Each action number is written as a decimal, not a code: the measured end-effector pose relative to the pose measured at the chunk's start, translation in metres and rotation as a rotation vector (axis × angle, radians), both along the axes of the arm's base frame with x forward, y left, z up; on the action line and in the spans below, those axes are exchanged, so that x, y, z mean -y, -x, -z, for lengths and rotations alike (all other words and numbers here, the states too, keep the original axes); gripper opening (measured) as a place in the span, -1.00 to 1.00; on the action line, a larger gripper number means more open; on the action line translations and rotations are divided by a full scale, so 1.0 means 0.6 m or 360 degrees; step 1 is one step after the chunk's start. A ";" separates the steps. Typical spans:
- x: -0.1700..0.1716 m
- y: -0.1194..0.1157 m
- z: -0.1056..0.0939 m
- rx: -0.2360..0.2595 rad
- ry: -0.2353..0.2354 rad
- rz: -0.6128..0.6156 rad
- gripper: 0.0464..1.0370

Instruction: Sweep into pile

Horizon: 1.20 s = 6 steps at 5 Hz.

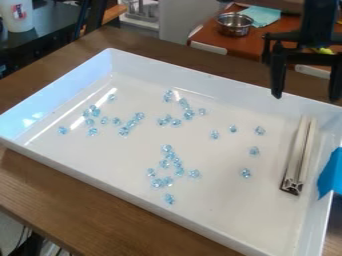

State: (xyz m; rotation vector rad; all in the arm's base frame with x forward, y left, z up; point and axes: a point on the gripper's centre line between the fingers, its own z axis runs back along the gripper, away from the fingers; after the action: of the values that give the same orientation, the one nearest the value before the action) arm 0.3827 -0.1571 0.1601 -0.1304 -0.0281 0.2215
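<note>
My gripper (306,92) hangs over the tray's back right edge, open, with two separate fingers pointing down and nothing between them. Scattered over the floor of the white tray (220,210) lie clear blue beads: a loose cluster (93,112) at the left, others (175,121) in the back middle, a group (172,162) in the centre front, and single beads (246,173) toward the right. Along the tray's right side lies a long pale tool (300,150) with a metal end toward the front, in front of my gripper and apart from it.
High white walls ring the tray, which stands on a brown wooden table (60,185). Blue tape (331,172) covers part of its right rim. Behind, a metal bowl (234,25) and a light green cloth (260,16) rest on another table.
</note>
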 end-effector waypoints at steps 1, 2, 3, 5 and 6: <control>-0.001 0.005 0.039 -0.0101 -0.0029 -0.0001 0.92; 0.003 0.011 0.063 -0.0133 0.0006 -0.0020 0.92; -0.011 0.002 0.063 -0.0143 0.0082 -0.0095 0.92; -0.022 -0.009 0.069 -0.0089 0.0080 -0.0065 0.92; -0.018 -0.002 0.090 -0.0088 0.0056 -0.0057 0.92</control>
State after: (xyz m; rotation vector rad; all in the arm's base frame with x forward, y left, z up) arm 0.3841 -0.1461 0.1062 -0.1586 0.0284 0.2615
